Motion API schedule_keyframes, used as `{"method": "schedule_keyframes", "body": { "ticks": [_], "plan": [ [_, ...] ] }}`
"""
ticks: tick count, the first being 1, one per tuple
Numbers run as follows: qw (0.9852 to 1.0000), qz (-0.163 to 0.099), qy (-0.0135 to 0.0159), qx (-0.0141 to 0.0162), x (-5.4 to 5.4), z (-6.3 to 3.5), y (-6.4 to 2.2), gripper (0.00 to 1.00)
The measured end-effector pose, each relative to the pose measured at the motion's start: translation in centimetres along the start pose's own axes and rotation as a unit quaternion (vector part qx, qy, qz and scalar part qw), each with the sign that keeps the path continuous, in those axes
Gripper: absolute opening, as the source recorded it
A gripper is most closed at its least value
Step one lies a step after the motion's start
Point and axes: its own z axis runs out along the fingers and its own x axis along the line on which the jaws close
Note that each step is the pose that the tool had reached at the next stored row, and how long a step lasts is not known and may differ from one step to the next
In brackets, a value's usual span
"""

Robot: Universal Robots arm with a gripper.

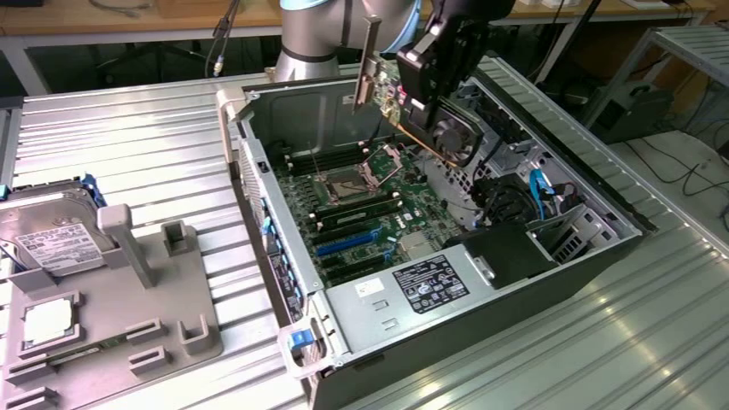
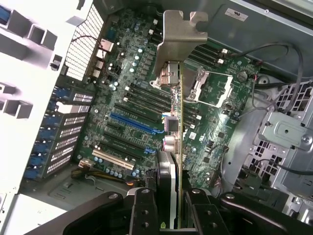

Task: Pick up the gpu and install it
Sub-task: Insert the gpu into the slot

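My gripper point(image 1: 431, 81) is shut on the gpu point(image 1: 446, 135), a green card with a black fan cooler, and holds it in the air above the open computer case point(image 1: 592, 179). Its silver end bracket point(image 1: 367, 64) points to the exterior view's left. In the wrist view the gpu point(image 2: 179, 142) shows edge-on between my fingers point(image 2: 146, 205). The bracket point(image 2: 182, 41) is at the card's far end. The green motherboard point(image 2: 132, 98) lies below the card, and its blue slot point(image 2: 131, 124) is beside the card's line.
The case lies on its side on a ribbed metal table point(image 1: 137, 137). Inside it are the CPU socket point(image 1: 345, 184), the blue slots point(image 1: 347, 245) and a power supply point(image 1: 428, 286). A grey holder point(image 1: 125, 316) at the exterior view's left carries a hard drive point(image 1: 51, 235) and a CPU chip point(image 1: 48, 323).
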Motion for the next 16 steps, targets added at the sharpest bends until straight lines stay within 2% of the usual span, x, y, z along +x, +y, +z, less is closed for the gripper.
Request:
{"method": "schedule_keyframes", "body": {
  "ticks": [16],
  "plan": [
    [0.9994, -0.034, 0.0003, -0.0002, 0.00, 0.00, 0.00, 0.28]
  ]
}}
